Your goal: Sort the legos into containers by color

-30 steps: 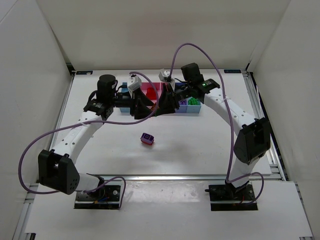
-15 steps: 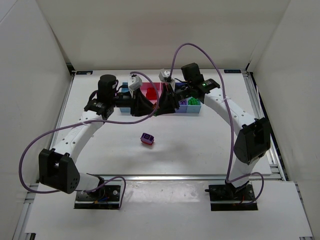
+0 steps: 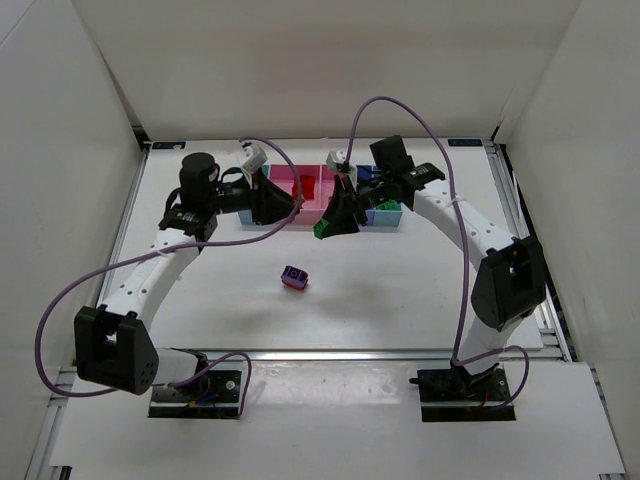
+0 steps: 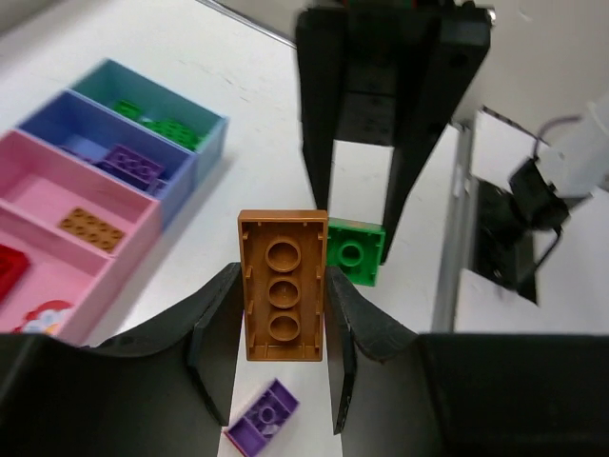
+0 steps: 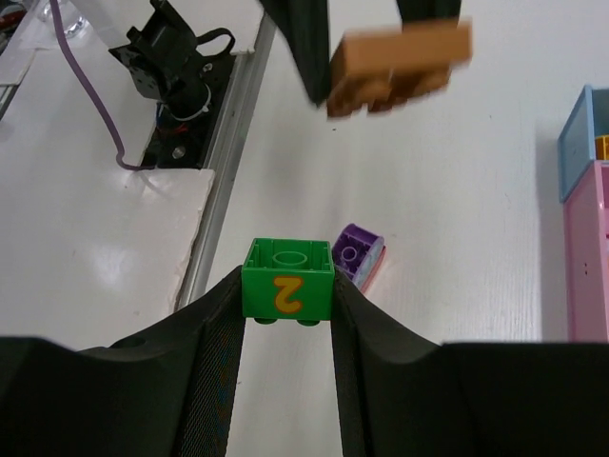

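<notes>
We see the left end effector clamped on a long orange brick, gripped by its long sides with the hollow underside facing the wrist camera. The right end effector is clamped on a small green brick with a yellow "2" on one face. The two arms meet nose to nose above the bench, just in front of the tray. In the left wrist view, the green brick sits just beside the far end of the orange one, though we cannot tell whether they touch.

In the tray, the end light blue compartment holds green bricks. The darker blue one next to it holds a purple brick, and the pink one after that holds an orange plate. A red piece shows in the next pink one. A purple brick joined to a red one beneath it lies on the bench, well apart from the tray on the near side.
</notes>
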Robot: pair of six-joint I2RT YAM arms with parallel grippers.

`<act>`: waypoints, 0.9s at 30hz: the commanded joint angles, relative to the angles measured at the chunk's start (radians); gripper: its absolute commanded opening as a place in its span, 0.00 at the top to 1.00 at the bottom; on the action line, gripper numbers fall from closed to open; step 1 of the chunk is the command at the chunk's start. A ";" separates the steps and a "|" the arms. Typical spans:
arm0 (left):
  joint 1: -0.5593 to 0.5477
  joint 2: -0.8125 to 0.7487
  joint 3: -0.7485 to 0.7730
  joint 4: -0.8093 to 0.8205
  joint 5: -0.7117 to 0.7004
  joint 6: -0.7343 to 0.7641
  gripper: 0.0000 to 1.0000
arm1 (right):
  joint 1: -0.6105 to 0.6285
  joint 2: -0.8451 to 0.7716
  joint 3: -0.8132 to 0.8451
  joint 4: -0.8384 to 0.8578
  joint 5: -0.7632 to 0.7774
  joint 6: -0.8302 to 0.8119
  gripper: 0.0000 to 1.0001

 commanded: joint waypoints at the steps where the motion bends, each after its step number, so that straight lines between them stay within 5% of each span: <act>1: 0.031 -0.056 -0.014 0.116 -0.046 -0.090 0.78 | -0.024 -0.053 -0.009 -0.040 -0.001 -0.040 1.00; 8: 0.049 -0.061 -0.031 0.135 -0.080 -0.115 0.78 | -0.081 -0.072 -0.057 0.006 0.073 0.007 1.00; 15: 0.060 -0.064 -0.018 0.017 -0.302 -0.086 0.80 | -0.208 -0.070 -0.140 0.223 0.514 0.352 1.00; 27: 0.079 0.001 0.039 -0.027 -0.368 -0.098 0.79 | -0.323 0.083 -0.055 0.261 0.664 0.446 1.00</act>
